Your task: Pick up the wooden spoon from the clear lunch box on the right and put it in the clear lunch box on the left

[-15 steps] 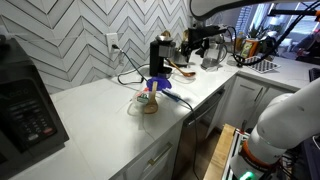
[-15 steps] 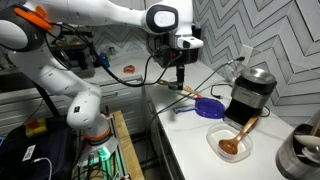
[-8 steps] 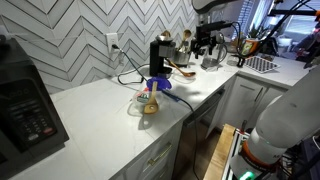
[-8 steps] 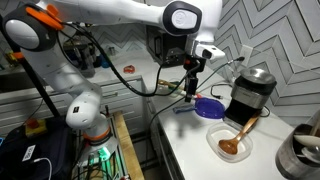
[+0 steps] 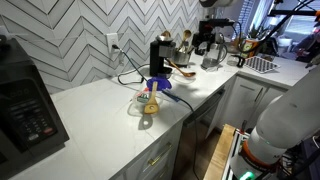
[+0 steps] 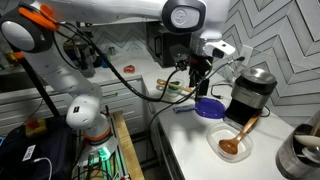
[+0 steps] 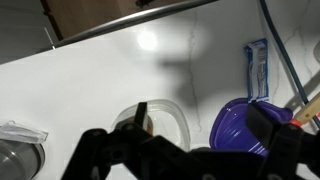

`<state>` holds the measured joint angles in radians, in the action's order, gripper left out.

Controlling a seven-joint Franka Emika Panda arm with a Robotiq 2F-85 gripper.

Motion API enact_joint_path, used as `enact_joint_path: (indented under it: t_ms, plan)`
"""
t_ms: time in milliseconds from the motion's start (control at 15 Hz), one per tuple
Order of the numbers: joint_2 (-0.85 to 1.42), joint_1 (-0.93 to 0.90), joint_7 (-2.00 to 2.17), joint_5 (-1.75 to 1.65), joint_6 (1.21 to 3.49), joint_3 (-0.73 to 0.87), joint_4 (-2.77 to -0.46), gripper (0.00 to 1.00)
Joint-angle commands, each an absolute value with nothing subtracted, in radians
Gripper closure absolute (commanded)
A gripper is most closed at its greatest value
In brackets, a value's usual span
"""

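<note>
A wooden spoon (image 6: pixel 244 131) leans in a clear lunch box (image 6: pixel 231 145) on the white counter, next to a black coffee maker (image 6: pixel 251 92). This box also shows in an exterior view (image 5: pixel 148 103). Another clear lunch box (image 6: pixel 177 90) stands further along the counter and shows in an exterior view (image 5: pixel 183 70) and in the wrist view (image 7: pixel 165 115). My gripper (image 6: pixel 197 77) hangs open and empty above the counter, between the spoon's box and a purple lid (image 6: pixel 210 108). In the wrist view my fingers (image 7: pixel 203 125) straddle the box's edge and the purple lid (image 7: pixel 240 128).
The coffee maker (image 5: pixel 160 55) and its cables stand at the wall. A blue and white packet (image 7: pixel 256 68) lies by the purple lid. A microwave (image 5: pixel 25 100) stands at one end of the counter, a dish rack (image 5: pixel 262 63) at the other. A metal pot (image 6: pixel 300 152) stands beside the spoon's box.
My arm has moved along the counter toward the purple lid and the coffee maker, with the gripper still open and empty. The boxes and the spoon have not moved.
</note>
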<state>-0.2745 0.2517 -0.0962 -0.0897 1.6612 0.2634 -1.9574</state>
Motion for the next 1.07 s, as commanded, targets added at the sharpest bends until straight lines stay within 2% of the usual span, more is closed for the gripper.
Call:
enact_joint_path:
  t_ms: [0,200,267,467,533,667,1000]
  plan:
    - [-0.125,0.264,-0.336,0.073,1.624,0.397,-1.855,0.0]
    - [0.007,0.307,-0.312,0.054,1.647,0.425,-1.798,0.0]
    - [-0.096,0.302,-0.319,0.046,1.654,0.402,-1.867,0.0]
    - [-0.055,0.313,-0.321,0.045,1.657,0.397,-1.853,0.0]
    - [-0.108,0.305,-0.366,0.074,1.668,0.389,-1.887,0.0]
    - [-0.182,0.29,-0.401,0.128,1.768,0.372,-1.962,0.0]
    - [-0.147,0.257,-0.612,0.273,2.071,0.369,-2.061,0.0]
